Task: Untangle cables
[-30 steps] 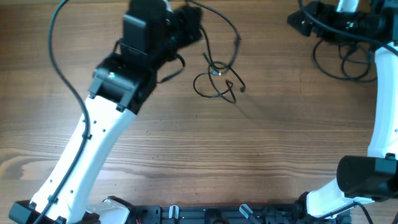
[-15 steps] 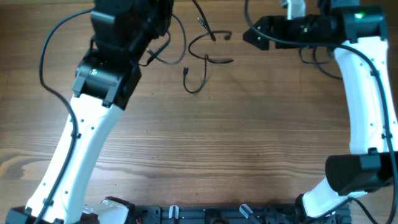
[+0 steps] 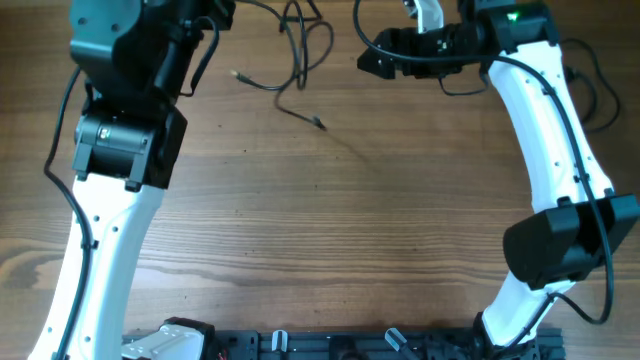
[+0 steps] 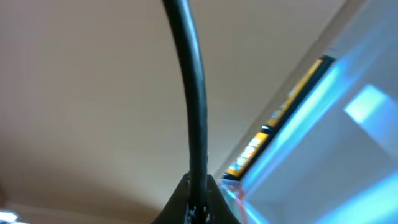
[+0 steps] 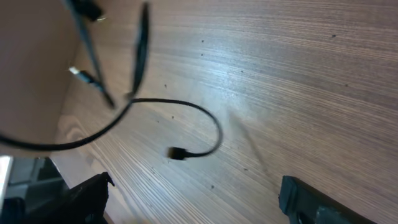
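Seemingly, left tool (image 4: 198, 196) pinches a thin, smooth black cable (image 4: 194, 93); right tool (image 5: 196, 196) gapes wide.

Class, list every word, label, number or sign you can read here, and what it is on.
No text is readable.
On the thin black cables and brown wooden table: no lettering.
The orange strip in the left wrist view: too blurred to read.

Tabletop (image 3: 400, 230): brown wood, grain running left to right.
Cables (image 3: 298, 40): thin black cords, bunched at the far edge near the centre.
Left plug end (image 3: 237, 73): just left of the bunch.
Trailing plug end (image 3: 318, 123): nearer the middle; contact with the wood cannot be told.
Shadow (image 3: 350, 150): faint streak right of that end.
Rail (image 3: 330, 345): black, along the near edge.
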Available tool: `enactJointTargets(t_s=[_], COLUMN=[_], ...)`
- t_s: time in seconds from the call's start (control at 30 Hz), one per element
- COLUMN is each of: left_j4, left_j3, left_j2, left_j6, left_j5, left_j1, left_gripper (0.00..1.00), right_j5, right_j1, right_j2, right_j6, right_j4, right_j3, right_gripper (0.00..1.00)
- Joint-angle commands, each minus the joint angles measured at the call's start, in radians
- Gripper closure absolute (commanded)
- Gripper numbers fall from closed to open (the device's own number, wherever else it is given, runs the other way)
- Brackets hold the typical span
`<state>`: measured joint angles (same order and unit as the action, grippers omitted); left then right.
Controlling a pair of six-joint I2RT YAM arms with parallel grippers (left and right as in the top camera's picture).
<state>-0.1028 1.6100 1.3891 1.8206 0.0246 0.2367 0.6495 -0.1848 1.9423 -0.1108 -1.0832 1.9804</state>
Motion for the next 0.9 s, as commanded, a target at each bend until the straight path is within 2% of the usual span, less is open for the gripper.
enactJointTargets(t_s=[0.0, 0.1, 0.2, 0.27, 0.37, 0.5, 0.6, 0.87], left_j4=[-0.027, -0.278, -0.586, -0.682, -0.681, -0.676, -0.705, -0.811], left_j3=[0.005, 0.005, 0.005, 0.004, 0.004, 0.004, 0.004, 0.004], left_j2=[-0.032, -0.031, -0.013, 0.007, 0.014, 0.014, 0.014, 0.027], left_j6=[0.039, -0.064, -0.051, 0.001, -0.002, -0.003, -0.011, -0.027], left_j5=[0.032, -0.008, -0.082, -0.021, 0.023, 0.019, 0.019, 0.019], left_j1=[0.023, 0.056, 0.064, 0.056, 0.053, 0.035, 0.033, 0.034], left_gripper=[0.96, 0.96, 0.96, 0.96, 0.96, 0.96, 0.96, 0.96], right_j5=[-0.005, -0.031, -0.05, -0.044, 0.043, 0.296, 0.441, 0.494], right_j1=[-0.003, -0.003, -0.004, -0.011, -0.026, -0.05, -0.067, -0.161], right_j2=[0.007, 0.007, 0.007, 0.007, 0.007, 0.006, 0.006, 0.003], right_j6=[-0.146, -0.203, -0.204, -0.187, -0.053, 0.315, 0.475, 0.522], right_j4=[0.028, 0.027, 0.023, 0.025, 0.028, 0.031, 0.042, 0.131], right_j3=[0.007, 0.007, 0.007, 0.007, 0.007, 0.007, 0.008, 0.008], right_gripper=[0.12, 0.13, 0.14, 0.13, 0.13, 0.13, 0.13, 0.14])
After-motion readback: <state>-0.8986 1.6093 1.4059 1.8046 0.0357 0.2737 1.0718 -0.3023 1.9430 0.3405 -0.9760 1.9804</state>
